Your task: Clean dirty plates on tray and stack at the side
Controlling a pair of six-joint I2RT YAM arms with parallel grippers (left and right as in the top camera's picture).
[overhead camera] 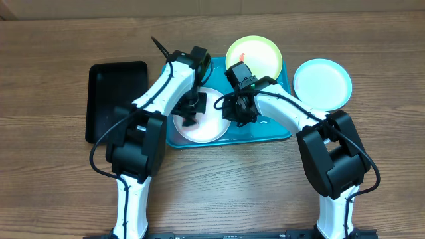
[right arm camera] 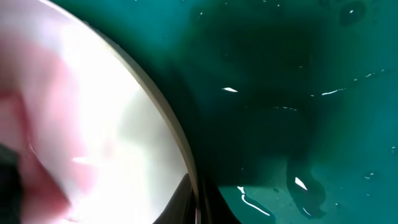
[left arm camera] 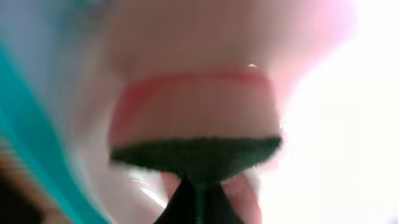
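Note:
The white plate (overhead camera: 207, 127) lies on the left part of the turquoise tray (overhead camera: 269, 130). My left gripper (overhead camera: 192, 110) is down on the plate, shut on a sponge (left arm camera: 196, 152) with a pink body and a dark green scouring face. The sponge is pressed on the plate (left arm camera: 323, 155). My right gripper (overhead camera: 238, 110) is shut on the white plate's right rim (right arm camera: 180, 146), above the wet tray floor (right arm camera: 298, 93). The yellow-green plate (overhead camera: 255, 56), with a small red smear, lies at the tray's far right corner. The light blue plate (overhead camera: 323, 83) lies on the table to the right of the tray.
A smaller black tray (overhead camera: 116, 99) lies on the table left of the turquoise tray. The wooden table (overhead camera: 53, 172) runs out to the front and both sides. Both arms reach over the tray.

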